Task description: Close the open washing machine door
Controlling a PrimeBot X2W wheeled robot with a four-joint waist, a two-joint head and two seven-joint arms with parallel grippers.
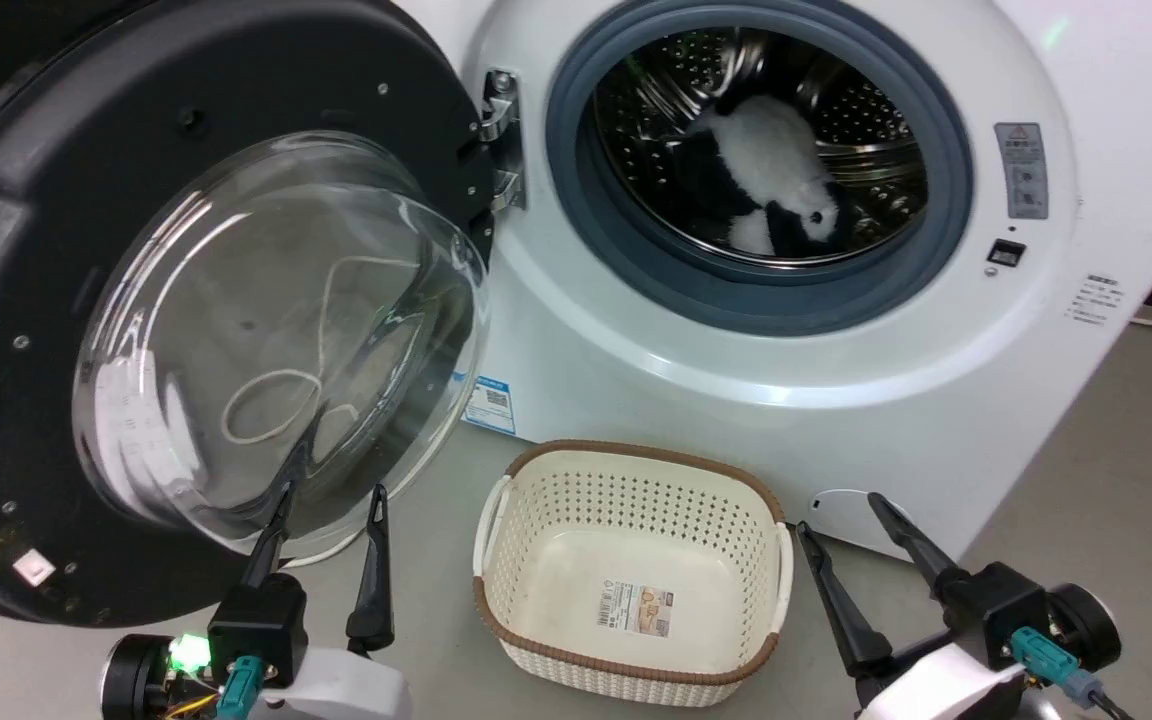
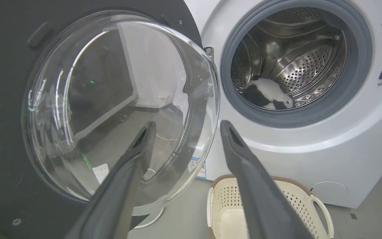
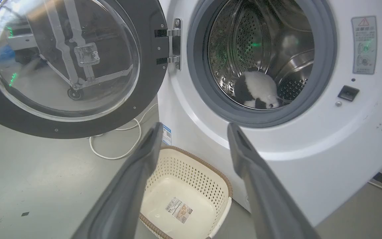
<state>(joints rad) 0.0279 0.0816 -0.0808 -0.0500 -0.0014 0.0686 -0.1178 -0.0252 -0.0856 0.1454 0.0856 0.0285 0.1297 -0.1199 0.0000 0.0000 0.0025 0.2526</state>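
Observation:
The washing machine door (image 1: pixel 186 300) stands swung wide open to the left, black-rimmed with a bulging clear glass bowl (image 2: pixel 118 106), hung on a metal hinge (image 1: pixel 501 140). The white washing machine (image 1: pixel 836 330) shows its steel drum (image 3: pixel 260 53) inside a grey rubber gasket, with a black-and-white plush toy (image 1: pixel 771 190) lying in it. My left gripper (image 1: pixel 331 495) is open at the lower left, its fingertips just in front of the glass bowl's lower edge. My right gripper (image 1: pixel 841 510) is open at the lower right, near the machine's base and holding nothing.
An empty cream perforated laundry basket (image 1: pixel 636 480) with a brown rim sits on the grey floor between my grippers, right before the machine. A white cable (image 3: pixel 118 149) loops on the floor under the door. A small blue label (image 1: pixel 489 405) is low on the machine's front.

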